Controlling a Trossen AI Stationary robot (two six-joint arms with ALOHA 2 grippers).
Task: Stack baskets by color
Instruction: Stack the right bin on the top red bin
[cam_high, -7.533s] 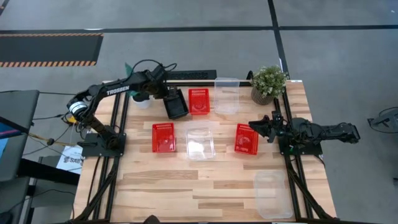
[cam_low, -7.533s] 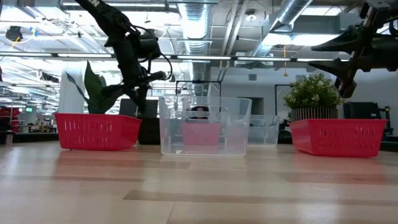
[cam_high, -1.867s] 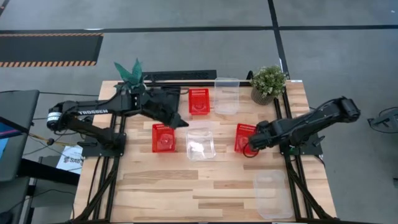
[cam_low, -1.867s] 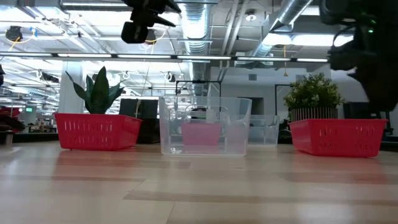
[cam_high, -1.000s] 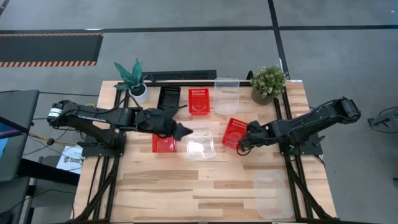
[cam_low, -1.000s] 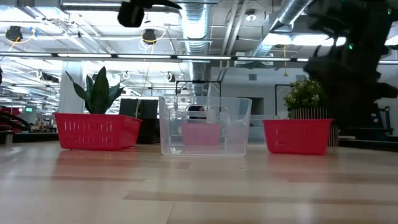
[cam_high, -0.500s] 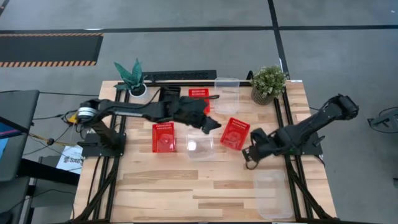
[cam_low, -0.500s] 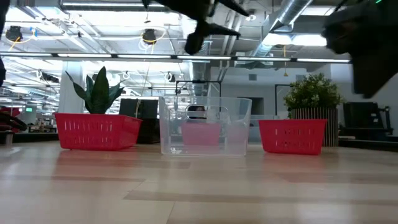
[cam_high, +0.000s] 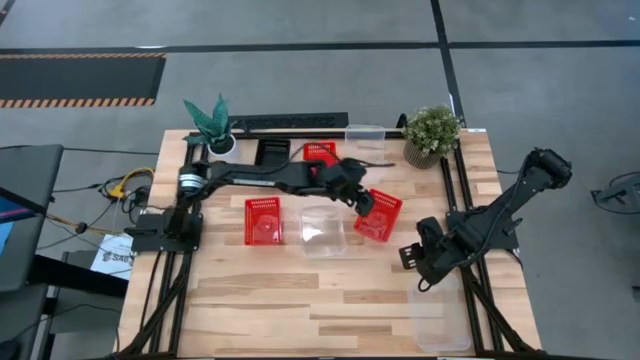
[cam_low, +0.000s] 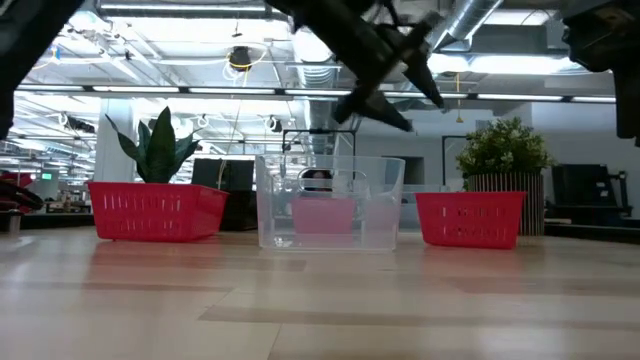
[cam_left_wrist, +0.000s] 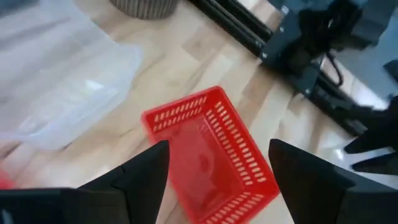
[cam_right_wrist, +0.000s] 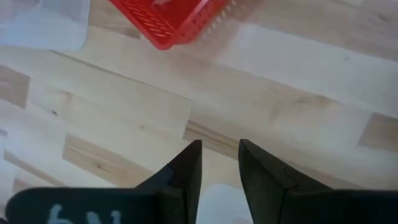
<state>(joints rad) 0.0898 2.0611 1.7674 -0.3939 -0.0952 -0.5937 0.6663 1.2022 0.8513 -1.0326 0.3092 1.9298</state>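
My left gripper (cam_high: 368, 203) hangs open above a red basket (cam_high: 384, 219) that sits askew on its base at mid-table. In the left wrist view its two fingers stand on either side of that basket (cam_left_wrist: 208, 155) without touching it. My right gripper (cam_high: 415, 262) is open over bare wood beyond the basket's near right corner, with nothing between its fingers (cam_right_wrist: 186, 169). Other red baskets sit at the left (cam_high: 263, 221) and at the far side (cam_high: 320, 152). A black basket (cam_high: 272, 152) sits far left. Clear baskets stand at the centre (cam_high: 322, 231), far side (cam_high: 365, 152) and near right (cam_high: 437, 312).
A leafy potted plant (cam_high: 213, 125) stands at the far left corner and a bushy one (cam_high: 431, 132) at the far right. Dark frame rails (cam_high: 470, 290) run along both table sides. Bare wood (cam_high: 300, 300) spans the near half of the table.
My left gripper has swung from over the black basket toward the table's right, rising above the askew red basket, and has opened wider. My right gripper has let go of that basket and drawn back toward the near edge; the basket stays on the table.
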